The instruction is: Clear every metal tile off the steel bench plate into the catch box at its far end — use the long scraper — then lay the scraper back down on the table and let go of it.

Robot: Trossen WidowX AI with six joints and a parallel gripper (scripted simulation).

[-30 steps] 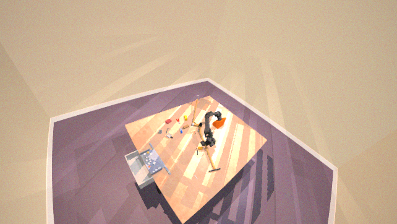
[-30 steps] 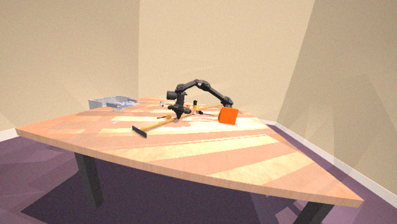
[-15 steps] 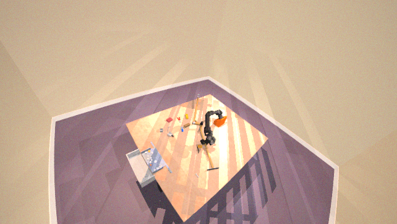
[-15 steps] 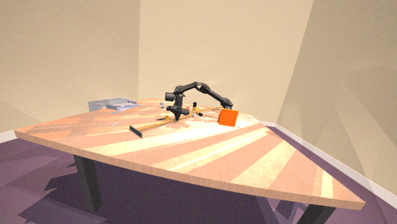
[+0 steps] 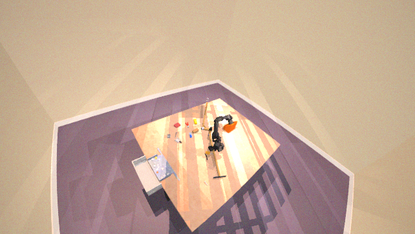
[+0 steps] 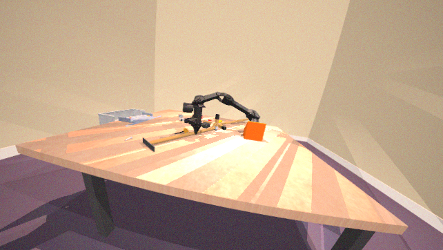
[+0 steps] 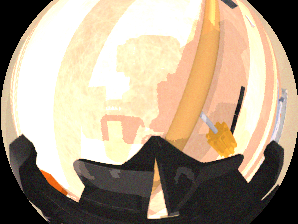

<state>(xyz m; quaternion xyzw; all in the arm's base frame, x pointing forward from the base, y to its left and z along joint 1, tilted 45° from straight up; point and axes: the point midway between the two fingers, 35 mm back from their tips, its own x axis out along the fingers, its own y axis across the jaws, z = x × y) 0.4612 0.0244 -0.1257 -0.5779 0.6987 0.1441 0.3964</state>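
Observation:
The long scraper (image 5: 217,163) (image 6: 165,139) (image 7: 200,65) lies on the table, with its dark blade (image 5: 219,177) (image 6: 148,144) toward the near side. My gripper (image 5: 216,148) (image 6: 196,132) (image 7: 156,142) is shut with nothing between its fingers. It points down close over the scraper's wooden handle, which passes behind the fingertips in the wrist view; whether they touch it I cannot tell. The steel bench plate (image 5: 167,168) (image 6: 138,119) is at the left edge of the table, with several small white, yellow and orange tiles on it. The catch box (image 5: 155,189) (image 6: 105,119) adjoins its outer end.
An orange block (image 5: 230,127) (image 6: 254,131) stands by the arm's base. A yellow-handled tool (image 5: 207,152) (image 7: 221,140) and a black rod (image 7: 238,110) lie beside the scraper. Red (image 5: 177,125), yellow (image 5: 195,121) and blue (image 5: 190,136) items and another long wooden handle (image 5: 205,113) lie farther back.

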